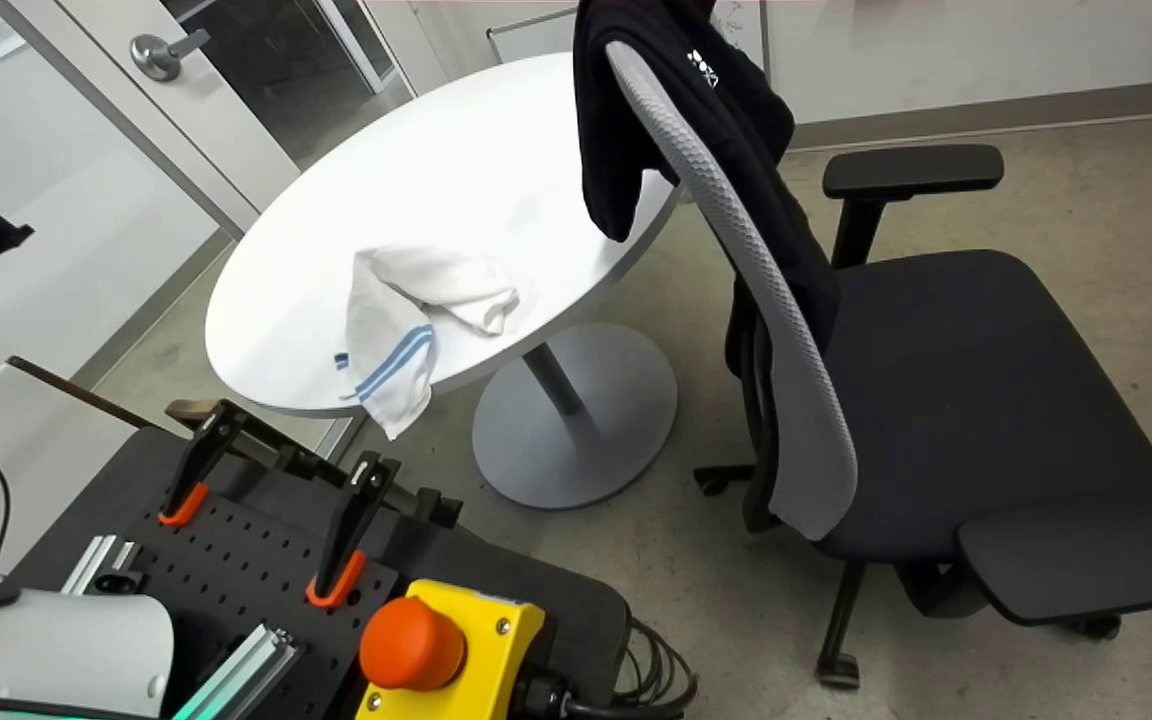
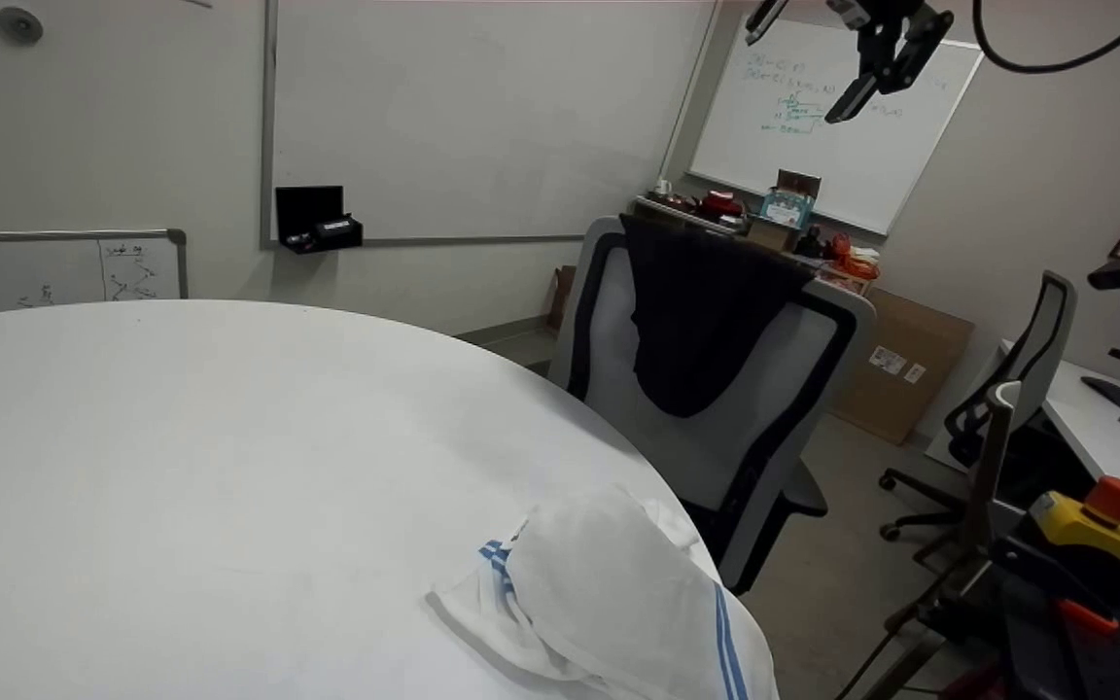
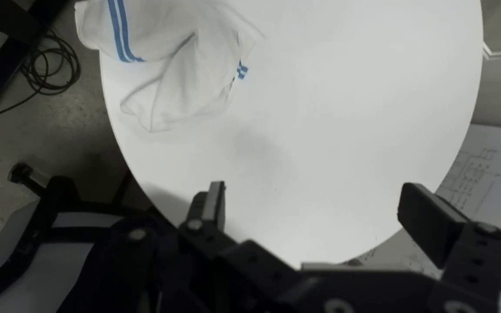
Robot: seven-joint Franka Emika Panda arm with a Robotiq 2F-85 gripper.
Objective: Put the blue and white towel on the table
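Note:
The white towel with blue stripes (image 1: 386, 340) lies crumpled on the white round table (image 1: 416, 170) near its rim. A striped corner hangs over the edge. The towel also shows in an exterior view (image 2: 609, 593) and in the wrist view (image 3: 189, 82), at the upper left, partly cut off by the frame. My gripper (image 3: 311, 191) is open with nothing between its fingers. It is above the table, apart from the towel. It also shows high up in an exterior view (image 2: 803, 68).
An office chair (image 1: 736, 220) with a black garment (image 1: 681, 110) over its back stands close to the table rim. A black cart (image 1: 496, 560) carries clamps (image 1: 346, 530), a yellow box with an orange-red button (image 1: 476, 640) and the robot base (image 1: 86, 640). Whiteboards (image 2: 482, 117) hang behind.

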